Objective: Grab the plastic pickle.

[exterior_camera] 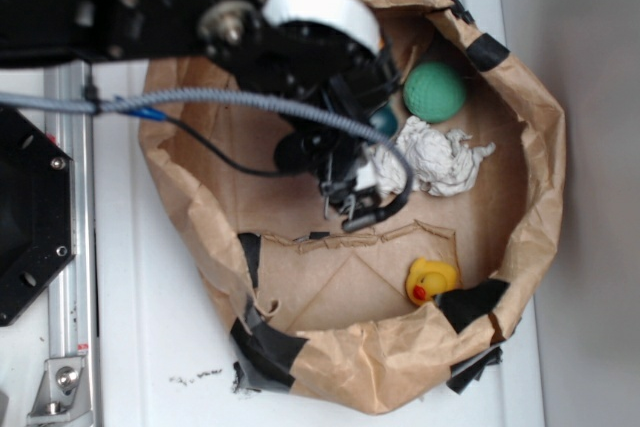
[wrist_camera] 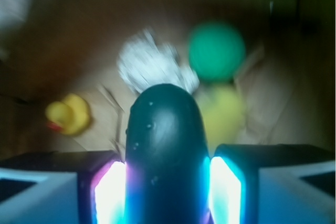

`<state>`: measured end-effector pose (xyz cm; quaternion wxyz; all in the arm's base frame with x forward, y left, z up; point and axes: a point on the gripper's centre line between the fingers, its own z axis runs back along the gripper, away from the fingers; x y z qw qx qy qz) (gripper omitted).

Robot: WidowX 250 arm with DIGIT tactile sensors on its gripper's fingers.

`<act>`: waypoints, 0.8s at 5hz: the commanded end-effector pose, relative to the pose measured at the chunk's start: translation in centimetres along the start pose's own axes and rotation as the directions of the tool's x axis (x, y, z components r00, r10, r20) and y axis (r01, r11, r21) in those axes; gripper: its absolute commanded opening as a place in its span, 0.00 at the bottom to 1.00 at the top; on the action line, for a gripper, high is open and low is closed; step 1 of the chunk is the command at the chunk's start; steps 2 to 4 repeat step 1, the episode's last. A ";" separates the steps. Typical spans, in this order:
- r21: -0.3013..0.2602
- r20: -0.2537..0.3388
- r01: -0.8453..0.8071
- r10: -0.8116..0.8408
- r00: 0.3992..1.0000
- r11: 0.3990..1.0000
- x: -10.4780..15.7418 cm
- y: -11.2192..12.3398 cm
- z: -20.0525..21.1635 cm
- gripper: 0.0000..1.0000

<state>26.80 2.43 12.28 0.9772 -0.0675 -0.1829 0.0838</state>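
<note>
Dark green plastic pickle [wrist_camera: 167, 150] sits pinched between the two pads of the tool [wrist_camera: 167, 192], rounded end pointing away from the wrist camera. Landmark: crumpled white paper [exterior_camera: 437, 157] inside the brown paper bag [exterior_camera: 535, 162]. Tool just beside the paper; green ball [exterior_camera: 435, 91] near it; rubber duck [exterior_camera: 431, 280] farther off, by the bag wall.

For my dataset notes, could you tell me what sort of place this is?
Probably a lab robot bench: a white table with a metal rail, and a taped paper-bag bin holding toys such as a duck and ball.
</note>
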 end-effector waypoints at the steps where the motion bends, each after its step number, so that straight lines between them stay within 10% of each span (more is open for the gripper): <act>1: 0.074 0.017 0.148 -0.150 0.989 0.986 2.2 -3.2 2.5 0.00; 4: 0.074 0.017 0.148 -0.150 0.989 0.986 2.2 -3.2 2.5 0.00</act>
